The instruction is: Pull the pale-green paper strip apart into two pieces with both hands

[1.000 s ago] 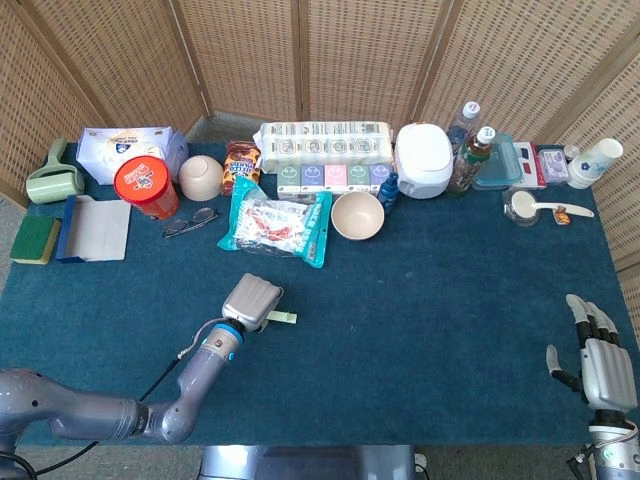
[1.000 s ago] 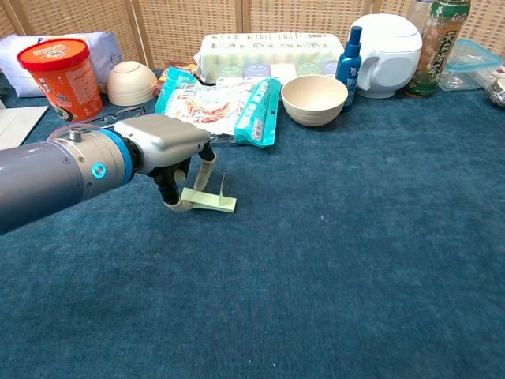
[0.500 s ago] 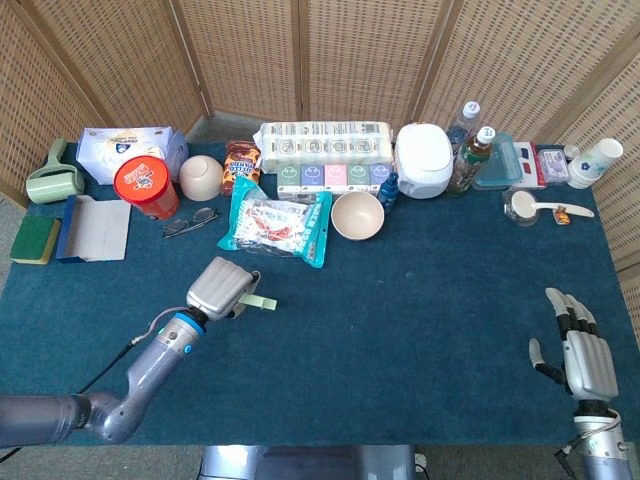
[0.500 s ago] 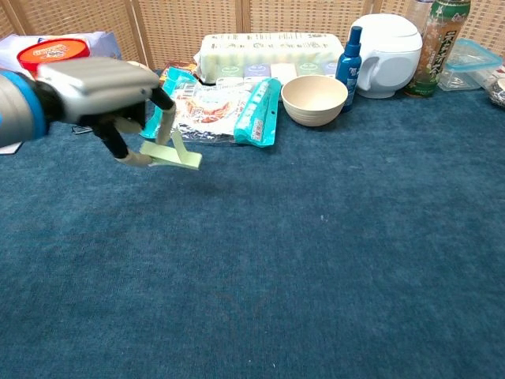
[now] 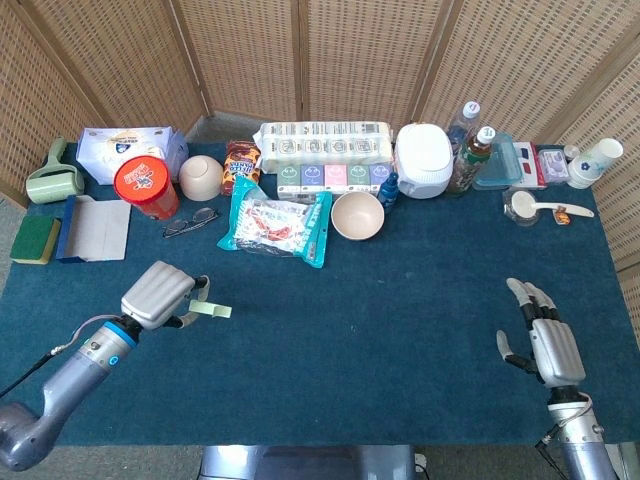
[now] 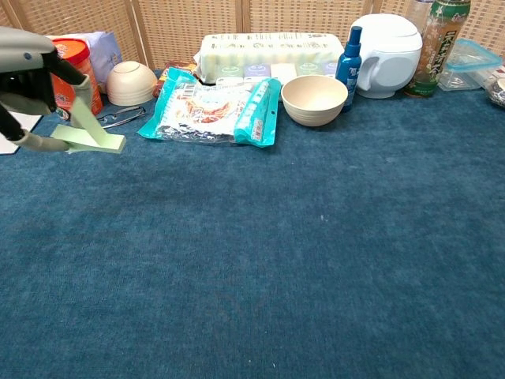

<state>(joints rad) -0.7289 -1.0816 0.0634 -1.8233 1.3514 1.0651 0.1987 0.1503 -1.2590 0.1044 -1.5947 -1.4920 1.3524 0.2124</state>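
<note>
here, the pale-green paper strip (image 5: pixel 211 310) is held off the dark blue felt-covered table (image 5: pixel 400 300) by the left hand (image 5: pixel 160 295), whose fingers are closed on its near end. in the chest view the strip (image 6: pixel 91 139) is seen pinched at the far left of the frame, with one part standing up between the fingers and the rest jutting out flat to the right, clear of the cloth. the left hand (image 6: pixel 28 67) is cut off by the frame edge there.

the right hand (image 5: pixel 545 338) is seen only in the head view, low at the right side of the table, well apart from the strip. its fingers are spread and extended, and nothing is held in it.

behind the strip, a clear plastic snack bag with teal edges (image 5: pixel 277 226) is laid flat near the middle of the table, with a cream-coloured round bowl (image 5: pixel 357 215) just beside it on the right. a red cylindrical tub (image 5: pixel 145 187) is stood at the back left, near a pair of thin-framed glasses (image 5: pixel 190 220). a white rice cooker (image 5: pixel 423 160) is placed at the back, right of centre.
</note>
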